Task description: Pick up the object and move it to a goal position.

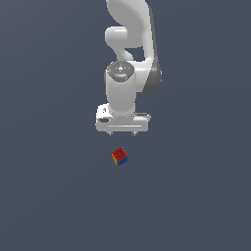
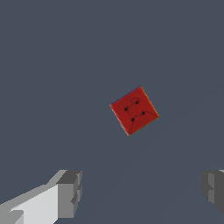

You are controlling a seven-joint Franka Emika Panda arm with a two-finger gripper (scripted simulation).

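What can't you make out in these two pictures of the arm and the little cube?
- Goal position: no marker shows in either view.
- Cube: underside hidden in both; the wrist view shows only its red top.
- Gripper: fingertips tiny in the exterior view; the wrist view's edge crops the fingers.
- Arm base: cut off at the exterior view's top.

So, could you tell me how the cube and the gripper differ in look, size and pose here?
The cube is red, blue and yellow; the gripper is plain white with grey fingers. The cube is much narrower than the gripper. The cube lies on the floor, turned diagonally; the gripper hangs above it, open and holding nothing.
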